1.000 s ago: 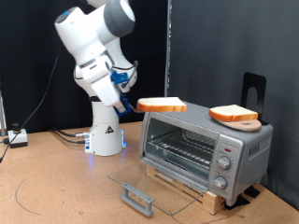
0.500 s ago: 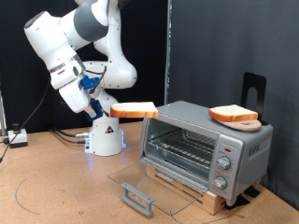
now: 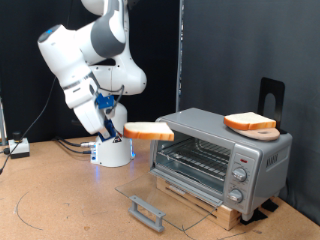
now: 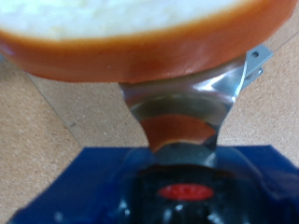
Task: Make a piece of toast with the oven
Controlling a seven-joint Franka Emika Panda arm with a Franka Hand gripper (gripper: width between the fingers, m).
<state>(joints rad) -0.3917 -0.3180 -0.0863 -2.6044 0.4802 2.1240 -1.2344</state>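
Observation:
My gripper [image 3: 124, 130] is shut on a spatula that carries the piece of toast [image 3: 148, 130], a square slice with a pale cream face and orange-tan crust. I hold it flat in the air, just off the exterior view's left of the oven [image 3: 220, 157], level with its open mouth. The oven's glass door [image 3: 168, 197] lies folded down flat, with its grey bar handle [image 3: 146, 212] in front. The wire rack [image 3: 196, 157] shows inside. In the wrist view the toast [image 4: 140, 37] fills the frame above the spatula's metal neck [image 4: 182, 107].
A second, near-identical slice [image 3: 249, 123] lies on top of the oven beside a black stand [image 3: 271, 98]. The oven sits on a wooden board [image 3: 200, 205] on a brown table. The arm's white base [image 3: 112, 150] stands behind, with cables at the exterior view's left.
The arm has swung to the exterior view's left and lowered, carrying the toast from above the oven's top corner down to the height of the oven's opening.

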